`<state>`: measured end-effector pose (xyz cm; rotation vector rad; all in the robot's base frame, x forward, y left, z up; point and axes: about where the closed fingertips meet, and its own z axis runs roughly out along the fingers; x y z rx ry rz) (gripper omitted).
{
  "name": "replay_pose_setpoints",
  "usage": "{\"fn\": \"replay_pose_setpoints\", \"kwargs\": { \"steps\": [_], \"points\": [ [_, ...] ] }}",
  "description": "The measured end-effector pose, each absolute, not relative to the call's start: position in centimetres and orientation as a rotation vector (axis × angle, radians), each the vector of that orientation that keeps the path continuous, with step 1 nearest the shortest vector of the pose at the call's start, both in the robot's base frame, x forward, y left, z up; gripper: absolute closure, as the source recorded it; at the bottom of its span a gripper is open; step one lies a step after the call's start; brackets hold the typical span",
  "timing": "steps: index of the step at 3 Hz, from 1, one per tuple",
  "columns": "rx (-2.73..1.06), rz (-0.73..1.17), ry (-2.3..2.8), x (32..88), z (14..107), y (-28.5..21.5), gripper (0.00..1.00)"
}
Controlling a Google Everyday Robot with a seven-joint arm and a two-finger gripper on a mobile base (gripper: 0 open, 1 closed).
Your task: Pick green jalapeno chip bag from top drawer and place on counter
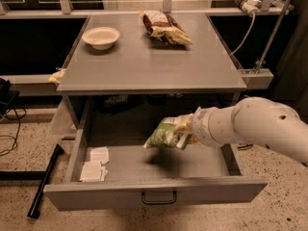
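Observation:
The green jalapeno chip bag [165, 134] hangs in the air above the open top drawer [154, 194], held at its right end. My gripper [185, 130] is shut on the green jalapeno chip bag and reaches in from the right on the white arm [250, 126]. The bag is lifted off the drawer floor, below the level of the counter [149, 64]. Its shadow falls on the drawer floor beneath it.
A cream bowl [101, 36] and a brown-and-cream chip bag [164, 28] sit at the back of the counter. White packets [95, 164] lie in the drawer's left part. A black pole [44, 179] leans on the floor at left. A cable [243, 32] hangs at right.

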<state>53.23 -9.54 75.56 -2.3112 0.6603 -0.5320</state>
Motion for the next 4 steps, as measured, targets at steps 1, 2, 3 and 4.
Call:
{"fn": "replay_pose_setpoints", "kwargs": {
  "steps": [1,2,3,4],
  "points": [
    [-2.311,-0.532,0.660,53.23,75.56,-9.54,1.00],
    [-2.311,-0.532,0.660,53.23,75.56,-9.54,0.82],
    [-2.311,-0.532,0.660,53.23,75.56,-9.54,0.59],
    [-2.311,-0.532,0.660,53.23,75.56,-9.53,0.35]
  ]
}}
